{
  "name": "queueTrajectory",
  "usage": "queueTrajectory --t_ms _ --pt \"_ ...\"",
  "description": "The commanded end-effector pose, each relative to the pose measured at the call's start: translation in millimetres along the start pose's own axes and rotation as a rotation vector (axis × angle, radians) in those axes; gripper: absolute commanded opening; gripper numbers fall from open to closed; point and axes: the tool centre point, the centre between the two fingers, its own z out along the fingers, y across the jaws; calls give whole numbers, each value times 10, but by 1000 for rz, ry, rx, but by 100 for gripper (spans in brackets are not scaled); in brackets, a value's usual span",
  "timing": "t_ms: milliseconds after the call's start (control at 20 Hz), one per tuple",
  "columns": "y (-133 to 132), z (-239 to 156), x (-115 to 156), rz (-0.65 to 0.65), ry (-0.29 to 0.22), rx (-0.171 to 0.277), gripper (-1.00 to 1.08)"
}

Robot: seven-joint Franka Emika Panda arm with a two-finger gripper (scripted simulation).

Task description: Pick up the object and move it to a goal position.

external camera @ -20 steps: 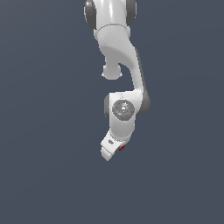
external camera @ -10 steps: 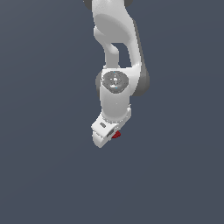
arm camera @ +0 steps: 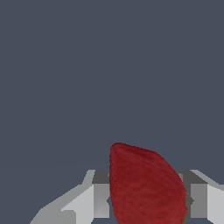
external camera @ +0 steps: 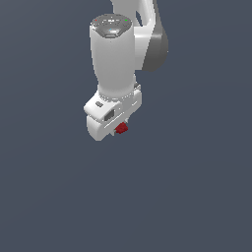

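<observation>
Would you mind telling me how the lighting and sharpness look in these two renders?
Exterior view: flat, even light, no cast shadows, soft highlight on the white arm; the small red strawberry under the white pincer is coarse. Wrist view: strawberry large, slightly blurred, cropped; no glare.

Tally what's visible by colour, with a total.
Red: 1, the strawberry, sitting between the fingers of the gripper.
White: 1, the robot arm with its gripper.
Total: 2. The rest of both views is plain grey-blue background.
</observation>
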Motion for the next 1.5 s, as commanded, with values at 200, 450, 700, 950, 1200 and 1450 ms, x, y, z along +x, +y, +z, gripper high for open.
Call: queueTrajectory --t_ms 200,450,700,950,1200,1450 --pt "4 -747 -281 -1 1 1 -100" --pt "18 -1305 -487 -1 2 1 -100" --pt "41 -1795 -665 0 2 1 -100" --pt "65 -2134 -783 0 2 1 -100" --pt "85 -2334 -851 0 1 1 -100" --pt "99 -2413 -875 1 1 1 -100"
